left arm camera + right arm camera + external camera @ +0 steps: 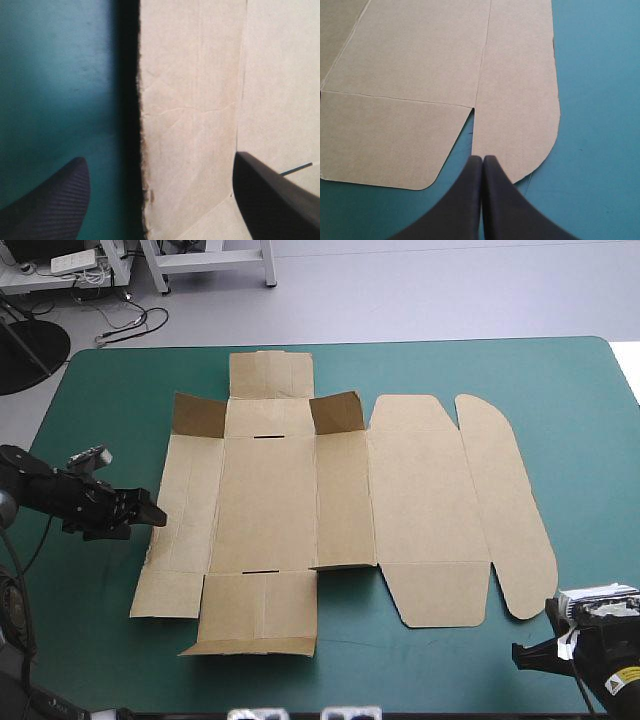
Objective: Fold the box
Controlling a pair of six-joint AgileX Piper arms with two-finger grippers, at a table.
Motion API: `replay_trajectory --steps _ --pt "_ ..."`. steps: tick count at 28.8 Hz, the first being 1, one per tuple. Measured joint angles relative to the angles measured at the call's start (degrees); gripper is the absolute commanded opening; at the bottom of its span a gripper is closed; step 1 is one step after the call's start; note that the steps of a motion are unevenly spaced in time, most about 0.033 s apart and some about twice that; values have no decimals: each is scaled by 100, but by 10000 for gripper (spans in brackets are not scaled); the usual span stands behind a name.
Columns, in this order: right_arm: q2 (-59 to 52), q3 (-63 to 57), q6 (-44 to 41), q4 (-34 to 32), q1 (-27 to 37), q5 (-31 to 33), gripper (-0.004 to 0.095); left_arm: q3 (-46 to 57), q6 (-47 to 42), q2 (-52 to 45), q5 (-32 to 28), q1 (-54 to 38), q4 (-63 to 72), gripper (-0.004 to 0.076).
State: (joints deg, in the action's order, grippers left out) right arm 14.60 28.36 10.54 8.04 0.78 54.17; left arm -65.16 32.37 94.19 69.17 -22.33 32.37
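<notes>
The brown box (pixel 340 510) lies as a flat cut sheet across the middle of the table. Two small corner flaps (pixel 200 415) (pixel 335 412) stand raised near its far end. My left gripper (pixel 155 515) is open at the sheet's left edge. In the left wrist view the left gripper (pixel 160 159) straddles the worn edge of the box (pixel 200 100), one finger over the cover and one over the board. My right gripper (pixel 520 652) is shut near the table's front right corner. In the right wrist view the right gripper (pixel 482 158) points at the rounded lid flap of the box (pixel 420 60).
The teal-green cover (pixel 580 420) runs in a wide band right of the box and a narrower one on the left (pixel 100 420). The near end flap (pixel 255 615) lies close to the table's front edge.
</notes>
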Motion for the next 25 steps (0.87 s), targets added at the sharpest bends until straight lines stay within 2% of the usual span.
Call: replay_trajectory --steps 13,25 --pt "0 0 0 -77 0 0 -20 27 0 574 -50 104 408 476" --pt "0 0 0 -122 0 0 -20 667 536 614 -69 239 1401 461"
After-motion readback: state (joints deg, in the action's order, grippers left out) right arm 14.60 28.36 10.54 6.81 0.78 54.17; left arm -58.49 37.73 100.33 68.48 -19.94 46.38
